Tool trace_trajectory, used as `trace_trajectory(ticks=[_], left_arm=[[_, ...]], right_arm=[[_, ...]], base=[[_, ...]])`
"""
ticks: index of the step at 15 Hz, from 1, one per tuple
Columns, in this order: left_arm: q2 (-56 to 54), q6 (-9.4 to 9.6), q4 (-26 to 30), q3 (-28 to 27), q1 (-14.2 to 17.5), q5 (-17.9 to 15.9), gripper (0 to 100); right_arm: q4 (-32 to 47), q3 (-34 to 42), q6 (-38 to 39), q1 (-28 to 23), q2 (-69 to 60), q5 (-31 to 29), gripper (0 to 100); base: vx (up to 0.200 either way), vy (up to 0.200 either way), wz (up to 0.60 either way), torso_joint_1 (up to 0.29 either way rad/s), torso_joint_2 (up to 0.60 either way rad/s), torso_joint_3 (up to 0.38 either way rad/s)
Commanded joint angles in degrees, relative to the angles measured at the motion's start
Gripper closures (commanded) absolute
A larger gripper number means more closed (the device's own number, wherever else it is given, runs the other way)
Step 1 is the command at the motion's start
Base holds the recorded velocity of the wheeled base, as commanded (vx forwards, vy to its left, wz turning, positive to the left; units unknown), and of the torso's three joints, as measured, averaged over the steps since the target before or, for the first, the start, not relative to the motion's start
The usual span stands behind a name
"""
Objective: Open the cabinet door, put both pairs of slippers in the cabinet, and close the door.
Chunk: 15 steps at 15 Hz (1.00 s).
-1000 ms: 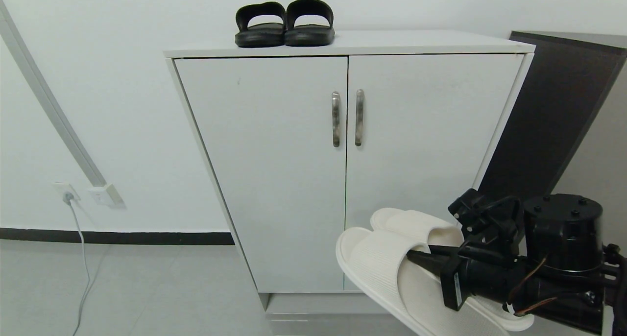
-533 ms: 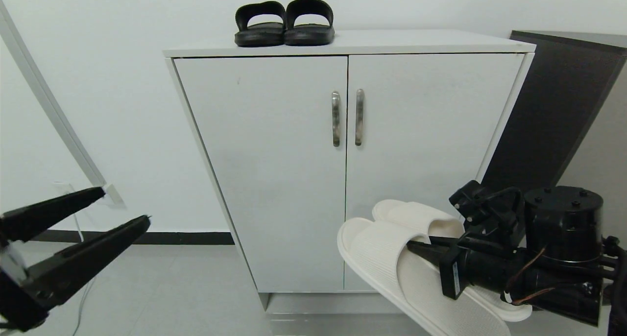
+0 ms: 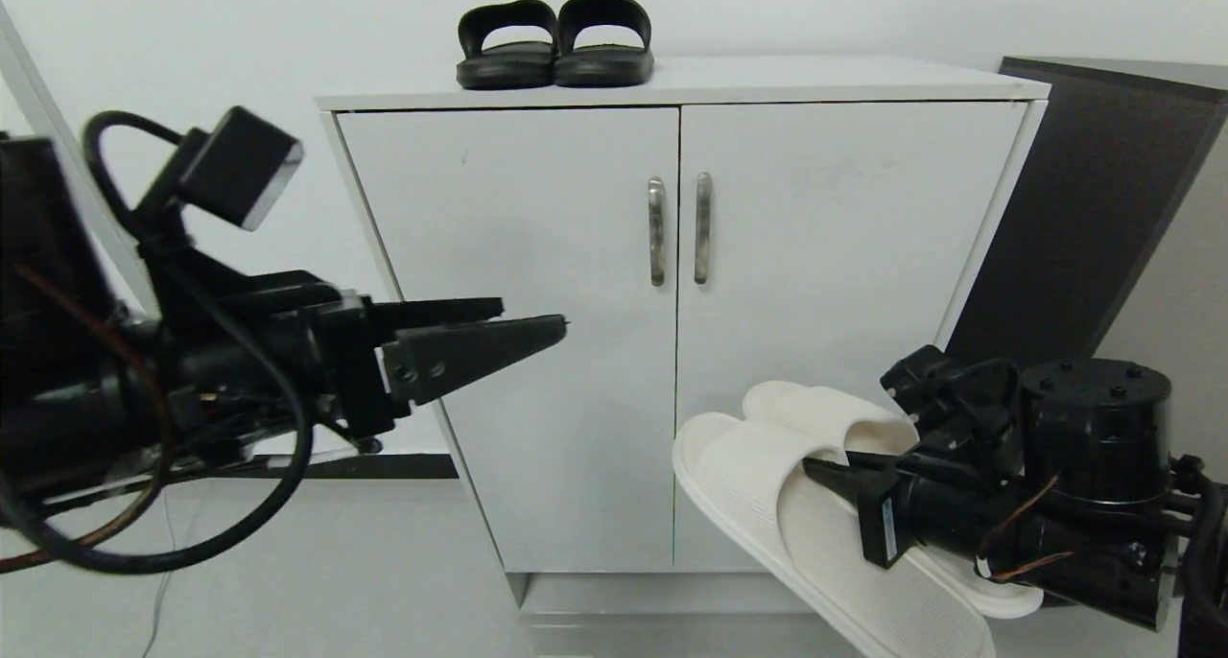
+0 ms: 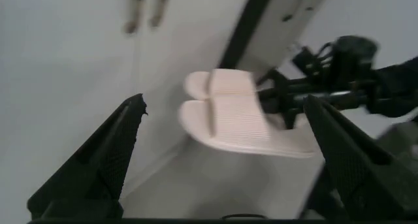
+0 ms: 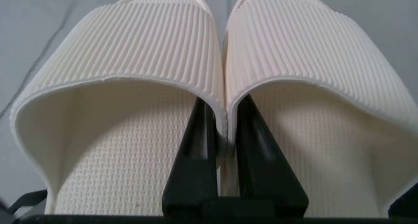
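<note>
- Cabinet (image 3: 556,447): one, both doors shut, two handles (image 3: 656,231) at centre.
- Slippers: two pairs; black pair (image 3: 556,44) on the cabinet top, white pair (image 3: 758,495) clamped by right gripper (image 3: 815,468), near right.
- Left gripper (image 3: 533,315): jaws apart, empty, before the left door.
- Risk: white pair may slip from its strap pinch; spread jaws may miss the slim handle.

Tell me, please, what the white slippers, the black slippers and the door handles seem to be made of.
White slippers: likely soft foam or rubber, matte; ribbed straps and textured footbeds. Black slippers: probably moulded rubber or foam, matte, thick soles. Door handles: apparently metal, brushed silvery sheen with faint highlights.
</note>
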Motion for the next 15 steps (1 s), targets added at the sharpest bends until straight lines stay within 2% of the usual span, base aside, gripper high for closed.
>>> trace_trajectory(ticks=[1, 4, 7, 8, 9, 10, 12, 15], left_arm=[[7.9, -3.29, -2.3, -5.0, -4.6, -1.7, 0], [12.4, -3.90, -3.0, -10.2, -7.9, -2.4, 0], [15.9, -7.24, -3.0, -14.7, -8.4, -5.4, 0], [18.0, -7.86, -3.0, -16.9, -8.4, -5.2, 0], [20.1, -7.95, -3.1, -19.1, -8.4, -4.4, 0], [22.0, -7.95, -3.1, -21.5, -8.6, -1.5, 0], [25.0, -7.77, -3.1, -24.2, -11.5, 5.0, 0], [27.9, -7.60, -2.2, -29.0, -11.5, 7.7, 0]], right_arm=[[0.0, -0.2, 0.1, 0.0, 0.6, -0.3, 100], [0.0, 0.3, 0.1, 0.0, 0.3, 0.1, 100], [0.0, 1.7, 0.2, 0.0, -1.3, 1.6, 100], [0.0, 1.7, 0.2, 0.1, -1.5, 1.7, 100], [0.1, 1.6, 0.2, 0.0, -1.4, 1.7, 100], [0.0, 1.6, 0.2, 0.0, -1.3, 1.7, 100], [0.0, 1.6, 0.2, 0.0, -1.4, 1.7, 100], [0.0, 1.7, 0.2, 0.0, -1.4, 1.7, 100]], base=[[0.000, 0.000, 0.00, 0.000, 0.00, 0.000], [0.000, 0.000, 0.00, 0.000, 0.00, 0.000], [0.000, 0.000, 0.00, 0.000, 0.00, 0.000], [0.000, 0.000, 0.00, 0.000, 0.00, 0.000], [0.000, 0.000, 0.00, 0.000, 0.00, 0.000], [0.000, 0.000, 0.00, 0.000, 0.00, 0.000], [0.000, 0.000, 0.00, 0.000, 0.00, 0.000], [0.000, 0.000, 0.00, 0.000, 0.00, 0.000]])
